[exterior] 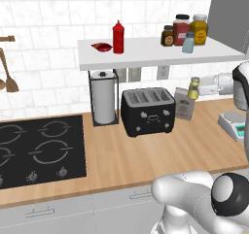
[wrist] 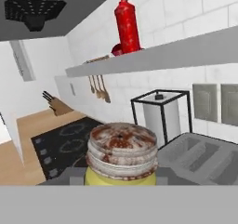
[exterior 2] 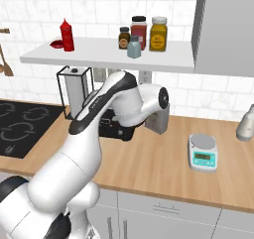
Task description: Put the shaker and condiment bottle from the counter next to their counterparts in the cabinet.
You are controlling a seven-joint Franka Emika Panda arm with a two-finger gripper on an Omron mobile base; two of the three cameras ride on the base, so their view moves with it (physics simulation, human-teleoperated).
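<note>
The condiment bottle (exterior: 118,36) already stands upright on the cabinet (exterior: 155,57) shelf, just beside the small flattish red item (exterior: 102,46) that is its counterpart, so that half of the job looks done. From the hand, it sits up and off to one side, well above the level the hand is working at; in the hand view it rises over the shelf edge at the top.

The shaker (exterior: 194,88) is the half still open. It is off the surface (exterior: 146,155), held in the air just under the cabinet slab, and the hand view shows its whitish, rust-mottled cap close in front of the camera with yellow-green body below. The hand (exterior: 200,89) appears closed on the shaker, gripping it by the body, though the fingertips themselves are hidden behind it, so this is a judgement from how the shaker hangs at the end of the arm.

What remains: lifting the shaker past the shelf edge and setting it down by the pale blue shaker (exterior: 188,42), which stands above the hand, in front of the jars (exterior: 181,30). The black toaster (exterior: 148,110) and the paper towel holder (exterior: 103,98) lie below and beyond the hand.
</note>
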